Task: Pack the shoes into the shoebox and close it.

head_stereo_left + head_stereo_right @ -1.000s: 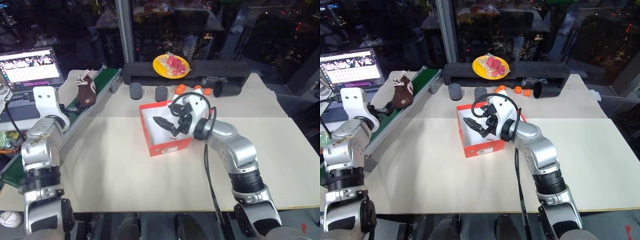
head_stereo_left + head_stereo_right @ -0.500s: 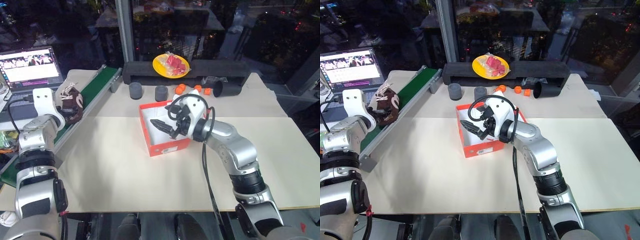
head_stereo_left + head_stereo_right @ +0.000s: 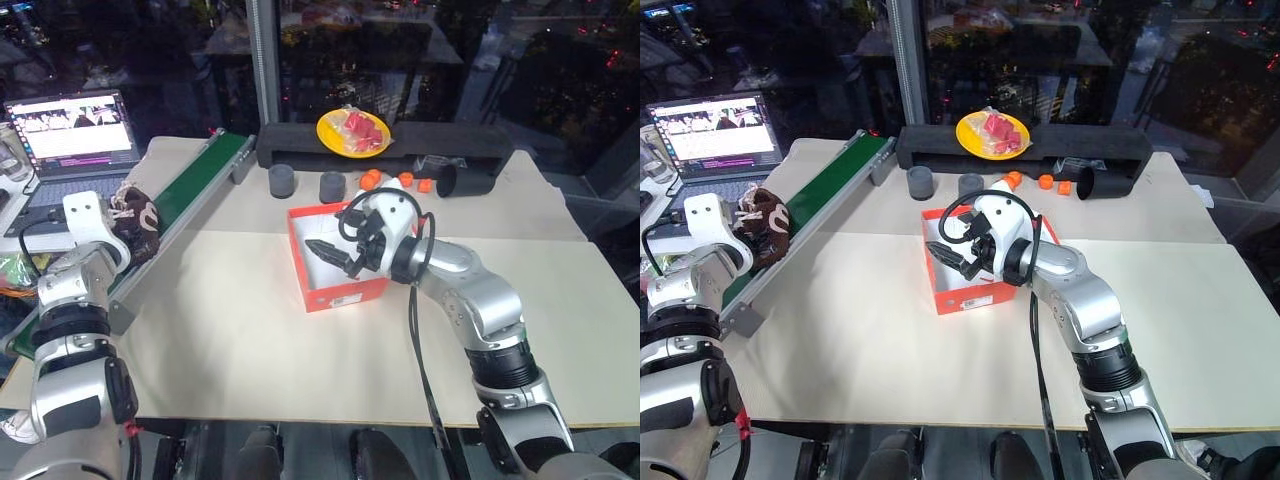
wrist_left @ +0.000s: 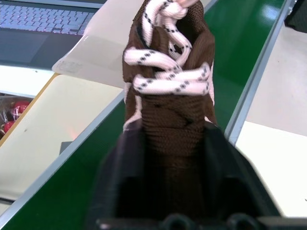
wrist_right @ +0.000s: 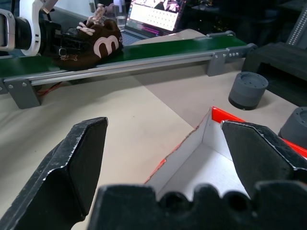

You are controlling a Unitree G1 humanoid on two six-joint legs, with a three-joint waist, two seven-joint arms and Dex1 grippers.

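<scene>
One dark brown shoe (image 3: 137,220) with white laces and a pale marking lies on the green belt (image 3: 195,180) at the left. My left gripper (image 3: 122,228) is shut on it. In the left wrist view its fingers (image 4: 122,158) press both sides of the shoe (image 4: 170,96). The red-orange shoebox (image 3: 345,295) stands open in the middle of the table, white inside. My right gripper (image 3: 335,256) hovers over its inside, open and holding nothing. The right wrist view looks past that gripper (image 5: 165,132) to the shoe (image 5: 93,44) on the belt.
A laptop (image 3: 70,140) sits beyond the belt at the far left. Behind the box stand two grey cylinders (image 3: 283,180), orange caps (image 3: 370,180), a black tube on its side (image 3: 465,180) and a yellow plate (image 3: 352,132) on a long black tray (image 3: 420,142).
The shoe has come down the belt toward me and my left gripper has closed on it. The whole view has shifted a little. My right arm has kept still.
</scene>
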